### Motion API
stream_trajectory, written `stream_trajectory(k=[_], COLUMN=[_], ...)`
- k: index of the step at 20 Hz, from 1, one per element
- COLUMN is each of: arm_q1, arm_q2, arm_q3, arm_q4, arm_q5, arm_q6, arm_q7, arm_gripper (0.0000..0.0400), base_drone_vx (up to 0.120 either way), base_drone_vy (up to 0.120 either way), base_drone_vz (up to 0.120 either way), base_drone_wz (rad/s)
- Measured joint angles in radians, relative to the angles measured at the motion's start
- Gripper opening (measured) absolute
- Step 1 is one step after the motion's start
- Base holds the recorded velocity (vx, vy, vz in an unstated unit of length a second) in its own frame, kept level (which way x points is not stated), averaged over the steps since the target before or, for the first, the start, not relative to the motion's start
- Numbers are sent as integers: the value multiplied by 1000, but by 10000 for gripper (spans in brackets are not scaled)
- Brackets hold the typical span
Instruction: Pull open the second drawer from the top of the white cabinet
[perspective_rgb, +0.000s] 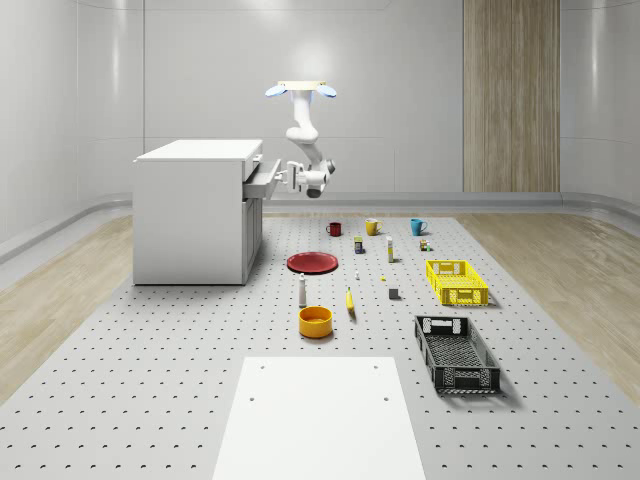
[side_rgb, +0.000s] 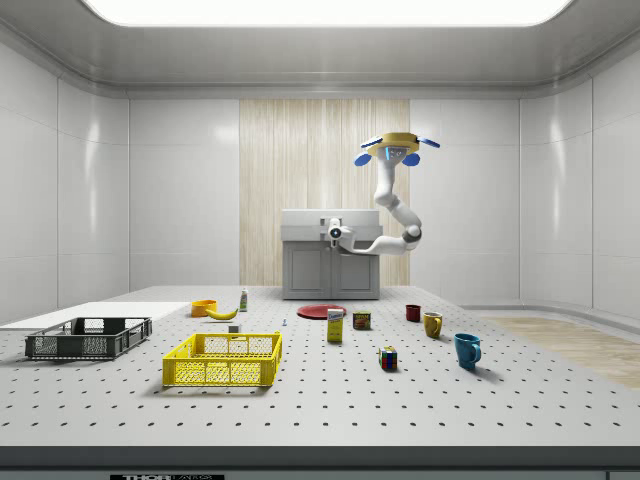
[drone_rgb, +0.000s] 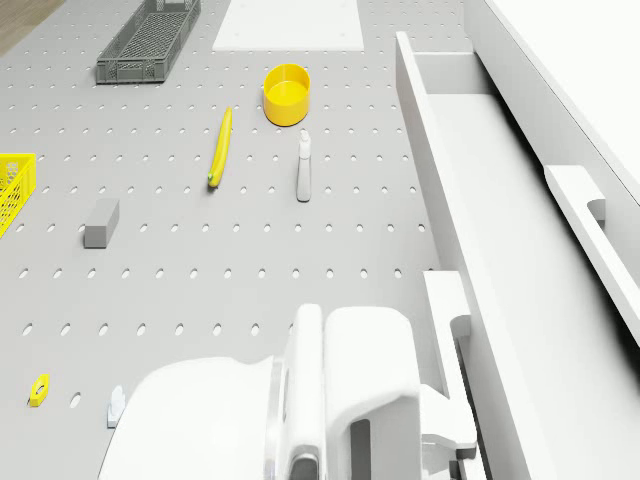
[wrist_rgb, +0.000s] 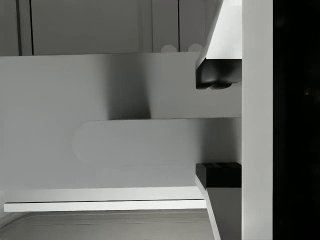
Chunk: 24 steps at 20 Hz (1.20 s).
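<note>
The white cabinet (perspective_rgb: 190, 215) (side_rgb: 330, 270) stands at the back of the whole-scene view's left. Its second drawer (perspective_rgb: 262, 180) (drone_rgb: 500, 200) juts out part way, and the drone view looks into its bare inside. The drone (perspective_rgb: 300, 90) (side_rgb: 398, 145) hovers in front of the cabinet, above drawer height, with the arm bent down toward the drawer front. My gripper (perspective_rgb: 293, 177) (side_rgb: 335, 233) (wrist_rgb: 218, 127) is at the drawer's handle (wrist_rgb: 145, 140) (drone_rgb: 445, 320). One finger (wrist_rgb: 218, 80) lies on each side of the bar, open around it.
On the pegboard floor in front of the cabinet lie a red plate (perspective_rgb: 312, 262), a white bottle (perspective_rgb: 302, 291), a banana (perspective_rgb: 350, 300) and an orange bowl (perspective_rgb: 315, 321). Mugs (perspective_rgb: 372, 227), a yellow crate (perspective_rgb: 456, 282) and a black crate (perspective_rgb: 456, 353) sit further right.
</note>
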Motion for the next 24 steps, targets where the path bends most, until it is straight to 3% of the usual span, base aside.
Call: stream_trajectory(k=[13, 15, 16, 18, 24], arm_q1=[19, 49, 81, 101, 131], arm_q2=[-24, -73, -108, -118, -134], arm_q3=[-139, -157, -177, -200, -237], arm_q4=[46, 71, 73, 70, 65], arm_q5=[-110, -170, -204, -219, -228], arm_q6=[-76, -67, -44, -33, -17], arm_q7=[10, 136, 169, 141, 96], arm_gripper=[154, 279, 297, 248, 288], base_drone_vx=[0, 0, 0, 0, 0], base_drone_vy=[0, 0, 0, 0, 53], base_drone_vz=[0, 0, 0, 0, 0], base_drone_wz=[0, 0, 0, 0, 0])
